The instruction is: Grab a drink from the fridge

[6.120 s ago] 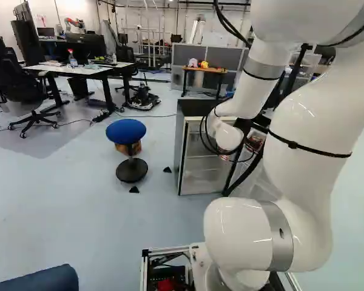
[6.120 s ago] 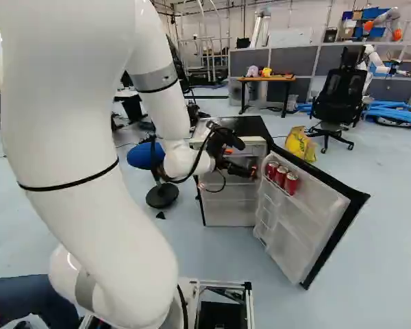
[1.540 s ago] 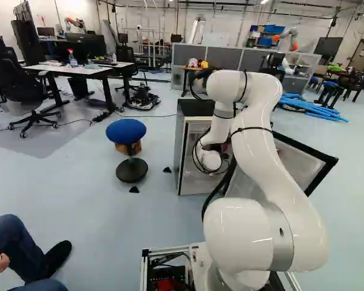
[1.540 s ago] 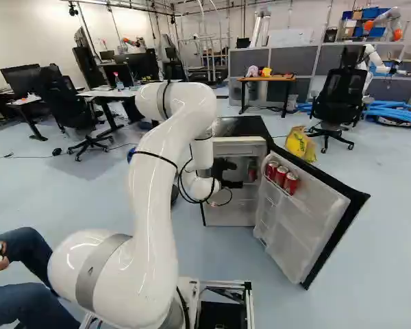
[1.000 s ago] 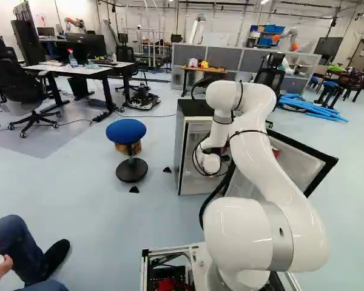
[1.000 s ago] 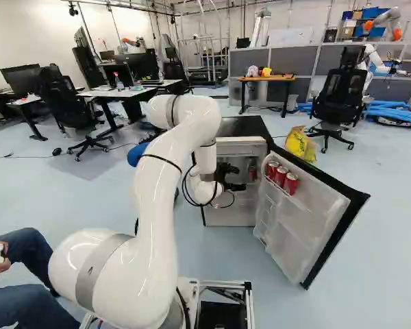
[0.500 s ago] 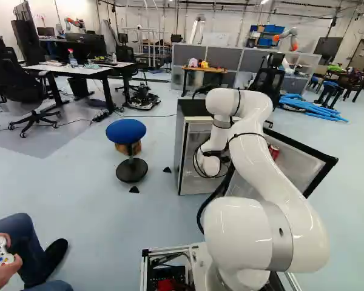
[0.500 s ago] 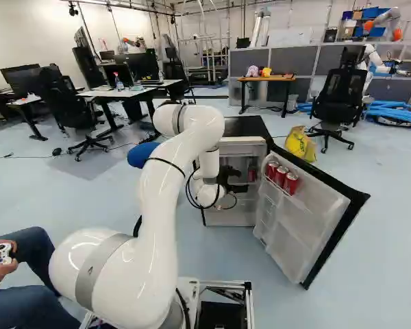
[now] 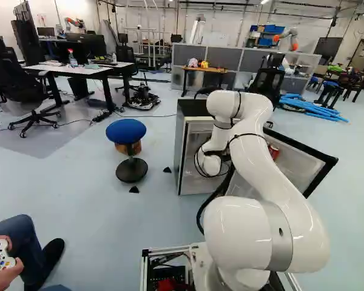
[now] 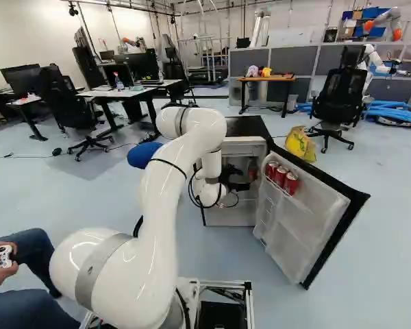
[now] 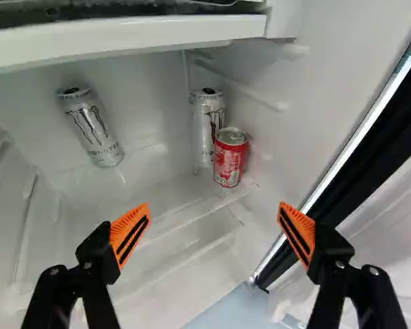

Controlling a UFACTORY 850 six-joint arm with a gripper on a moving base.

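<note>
Red can (image 11: 230,159) inside fridge (image 10: 241,127), ahead of end effector (image 10: 246,179), fingers wide apart, empty

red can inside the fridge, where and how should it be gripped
I'd take the red can around the middle of its round body, with the gripper coming level from the open front. It stands upright with its front uncovered; a taller silver can is close behind, and the side wall probably leaves little finger room.
</note>
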